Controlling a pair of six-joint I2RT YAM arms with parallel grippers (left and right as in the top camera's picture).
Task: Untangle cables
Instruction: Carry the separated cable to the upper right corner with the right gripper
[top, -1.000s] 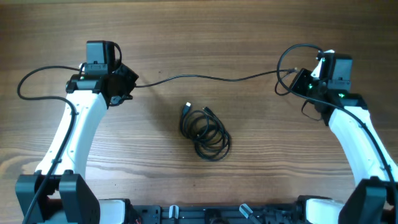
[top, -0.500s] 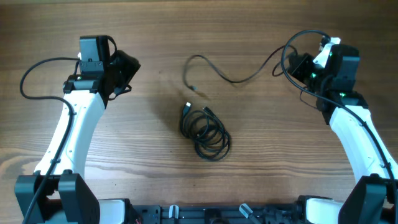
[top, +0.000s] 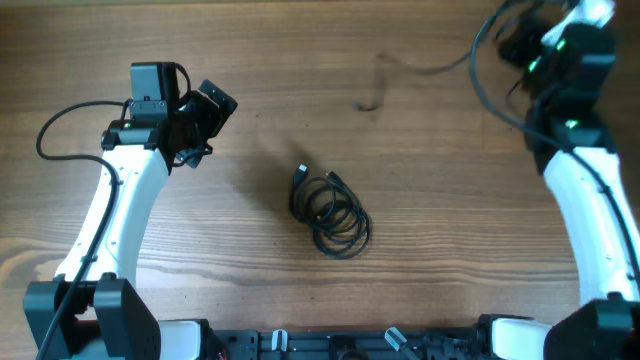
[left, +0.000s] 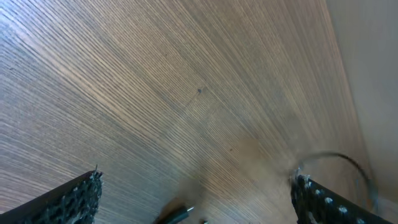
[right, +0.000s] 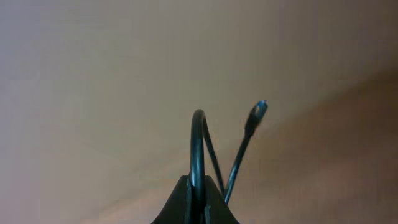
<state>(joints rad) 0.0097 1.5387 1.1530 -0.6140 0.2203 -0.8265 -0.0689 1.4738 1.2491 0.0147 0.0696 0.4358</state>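
Observation:
A coiled bundle of thin black cables (top: 330, 210) lies mid-table, one plug end pointing up-left. My right gripper (top: 518, 42) is raised at the far right corner. In the right wrist view it (right: 198, 185) is shut on a separate black cable (right: 198, 140), which loops above the jaws, its plug end (right: 257, 111) hanging free. That cable trails left from the gripper as a blur (top: 367, 102). My left gripper (top: 210, 120) stands open at the left with nothing in it. Its fingers (left: 74, 202) are wide apart, and a plug tip (left: 177, 214) lies on the wood below, untouched.
The thicker black arm wires curl beside each arm, one at the left (top: 60, 125) and one at the right (top: 485, 80). Bare wood table (top: 300, 60) surrounds the bundle. The arm bases (top: 100, 320) stand along the near edge.
My left gripper has opened and let go of the stretched cable. The right arm has lifted up and away to the right, dragging that cable's free end rightwards across the table.

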